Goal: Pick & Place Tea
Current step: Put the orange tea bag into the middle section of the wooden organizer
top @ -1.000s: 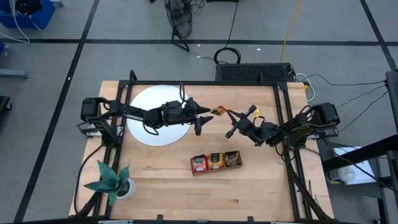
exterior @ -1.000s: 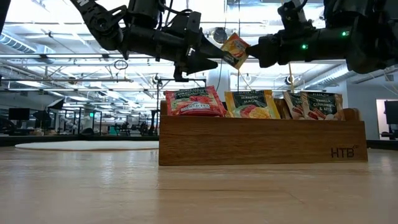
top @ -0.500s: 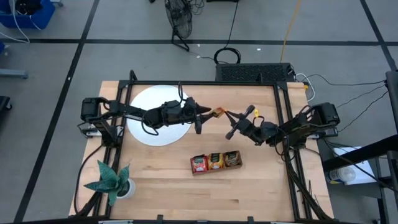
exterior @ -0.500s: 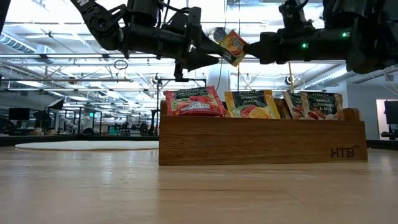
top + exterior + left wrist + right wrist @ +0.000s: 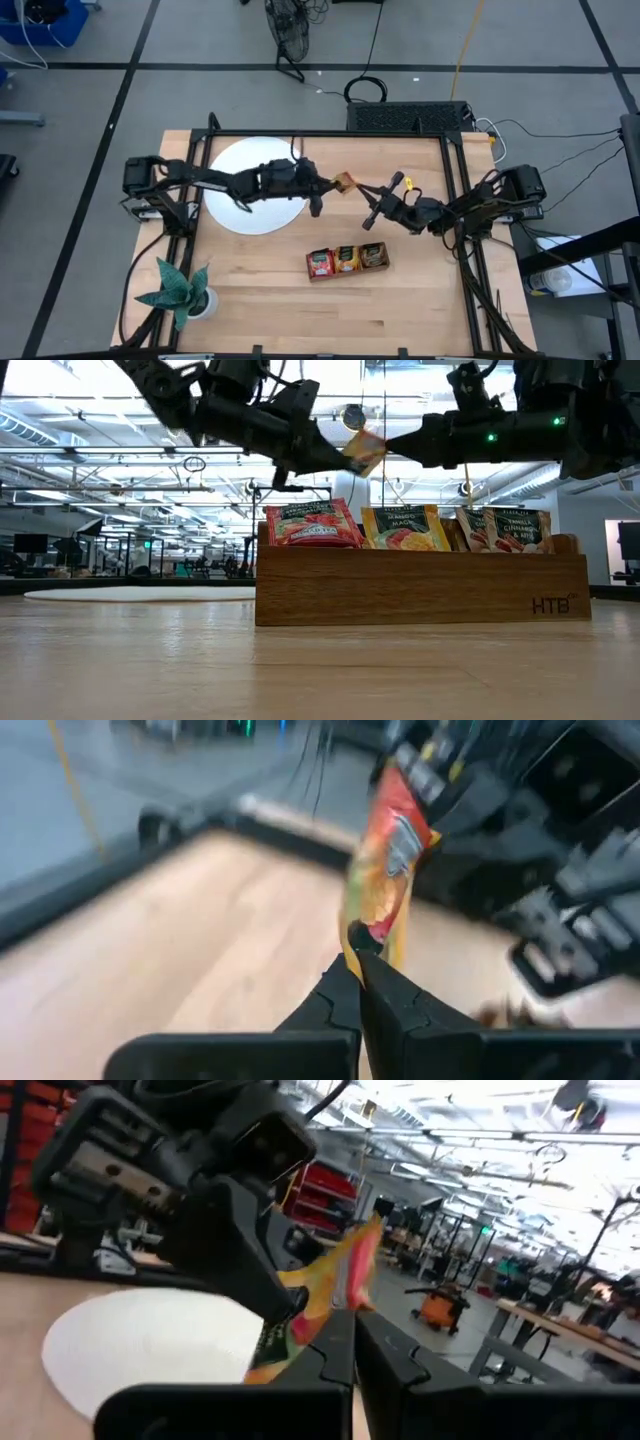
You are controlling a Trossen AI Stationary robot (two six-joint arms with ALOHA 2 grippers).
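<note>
Tea sachet (image 5: 345, 182), orange-yellow wrapper, hangs in the air above the wooden table (image 5: 250, 300), pinched from both sides between the two arms, well above the tray in the low view (image 5: 362, 450). Table carries, largest first: white disc (image 5: 232, 160) at the far left part, potted plant (image 5: 178, 292) at the near left corner, brown wooden tray (image 5: 348, 260) near the middle with three compartments holding red, orange-yellow and brown-wrapped sachets standing upright. Left gripper (image 5: 328, 186) reaches out past the disc's edge, fingers closed on one edge of the sachet; left wrist view shows the fingertips (image 5: 345, 990) clamped on its lower edge. Right gripper (image 5: 362, 187) comes from the opposite side, also closed on the same sachet; right wrist view shows the wrapper (image 5: 330, 1285) gripped between its tips (image 5: 352, 1325).
</note>
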